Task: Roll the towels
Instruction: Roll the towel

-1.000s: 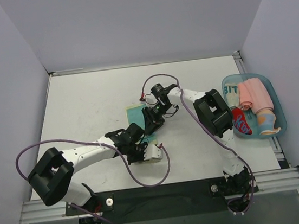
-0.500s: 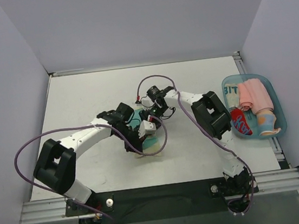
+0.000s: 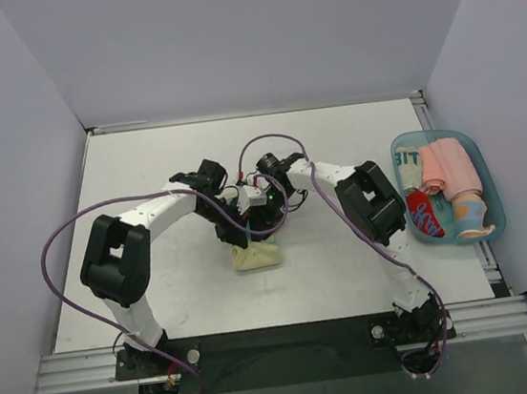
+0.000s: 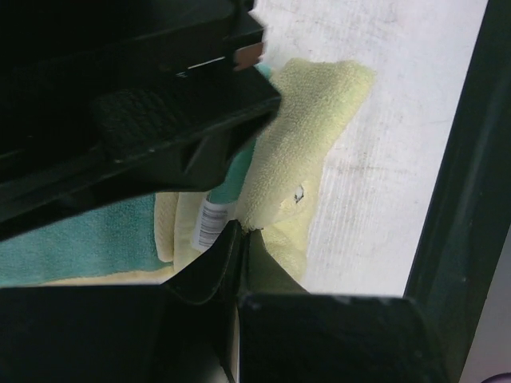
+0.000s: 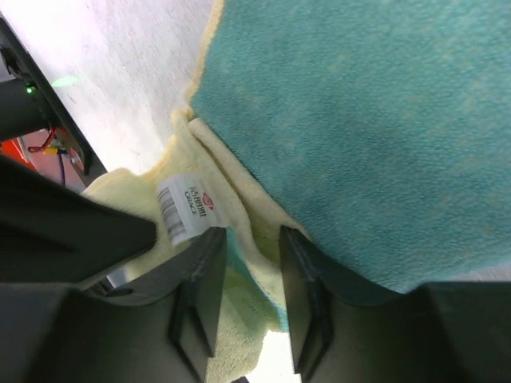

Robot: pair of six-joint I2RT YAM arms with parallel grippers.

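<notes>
The pale yellow towel (image 3: pixel 256 256) with its teal patch lies bunched on the table just in front of both grippers. My left gripper (image 4: pixel 241 230) is shut on a yellow edge of the towel (image 4: pixel 307 120), near its white label. The right gripper (image 5: pixel 251 255) is opening around a thick fold of the same towel (image 5: pixel 359 120), its jaws a little apart with cloth filling the gap. In the top view the left gripper (image 3: pixel 238 219) and right gripper (image 3: pixel 264 216) nearly touch. The red patterned towel (image 3: pixel 426 215) lies in the tray.
A light blue tray (image 3: pixel 491 190) stands at the table's right edge, holding a pink rolled cloth (image 3: pixel 447 165) and other rolled cloths. Purple cables loop from both arms over the table's middle and left. Grey walls close off three sides.
My left arm has moved back and up, carrying the towel's edge. The towel, flat before, is now bunched. The right gripper barely moved.
</notes>
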